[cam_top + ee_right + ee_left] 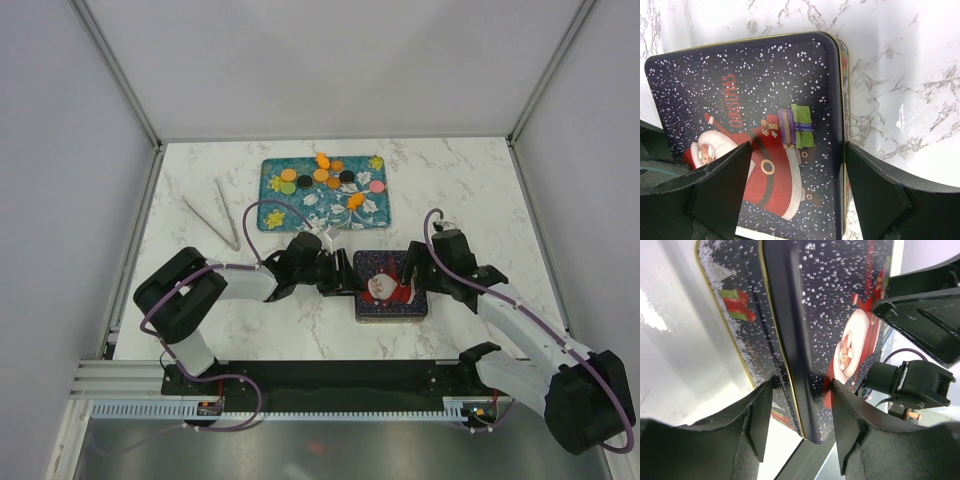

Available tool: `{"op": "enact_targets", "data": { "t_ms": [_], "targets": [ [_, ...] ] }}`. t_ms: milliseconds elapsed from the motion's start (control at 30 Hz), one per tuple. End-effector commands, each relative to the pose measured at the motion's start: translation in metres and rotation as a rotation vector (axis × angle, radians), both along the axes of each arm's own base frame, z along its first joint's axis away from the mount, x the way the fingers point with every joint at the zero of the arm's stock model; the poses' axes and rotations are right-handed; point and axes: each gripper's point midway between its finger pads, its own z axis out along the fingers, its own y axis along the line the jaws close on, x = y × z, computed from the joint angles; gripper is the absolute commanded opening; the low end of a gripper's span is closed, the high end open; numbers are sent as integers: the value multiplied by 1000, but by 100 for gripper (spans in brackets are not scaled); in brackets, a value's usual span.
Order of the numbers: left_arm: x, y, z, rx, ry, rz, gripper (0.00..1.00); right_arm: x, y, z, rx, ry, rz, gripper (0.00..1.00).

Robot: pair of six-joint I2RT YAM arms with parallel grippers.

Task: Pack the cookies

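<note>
Nearest, a Christmas tin (385,308) is straddled at its left edge by the left gripper (800,390) (whether it is actually pinched cannot be told), and the right gripper (799,147) is spread wide above the lid (740,75). Farther back, the cookies (322,177) are scattered on a patterned tray (290,205).

Shows white shells and black joints on left arm (215,285) and right arm (530,330); trails purple cables (262,212) looping at twelve o'clock; ends in black left claw (342,282), right claw (408,272).

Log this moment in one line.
left gripper: astride tin lid edge | right gripper: open over lid | cookies: on tray, unpacked
</note>
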Motion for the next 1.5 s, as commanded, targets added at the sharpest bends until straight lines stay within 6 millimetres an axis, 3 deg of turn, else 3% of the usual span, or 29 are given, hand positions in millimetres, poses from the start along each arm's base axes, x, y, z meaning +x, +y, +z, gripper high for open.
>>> {"op": "enact_targets", "data": {
  "t_ms": [0, 400, 533, 667, 800, 1033, 1200, 1467],
  "targets": [
    [-3, -8, -6, 4, -1, -5, 54, 13, 16, 25, 29, -61, 45, 84],
    [-13, -9, -17, 2, 31, -7, 48, 8, 22, 3, 4, -14, 86, 85],
    [-19, -9, -9, -10, 16, -10, 48, 12, 17, 10, -30, -40, 83, 88],
    [-33, -15, -1, -17, 9, -22, 48, 24, 28, 28, -22, -70, 153, 89],
    [-40, -13, 2, -12, -2, -7, 53, 31, 34, 33, -34, -79, 203, 90],
    [-31, -1, 21, 18, -77, 38, 67, 42, 32, 39, -81, -106, 221, 94],
    [-24, 4, 40, 29, -129, 51, 71, 49, 31, 37, -102, -103, 226, 94],
    [-6, 30, 41, 112, -162, 132, 77, 71, 31, 51, -129, -146, 228, 97]
  ]
}}
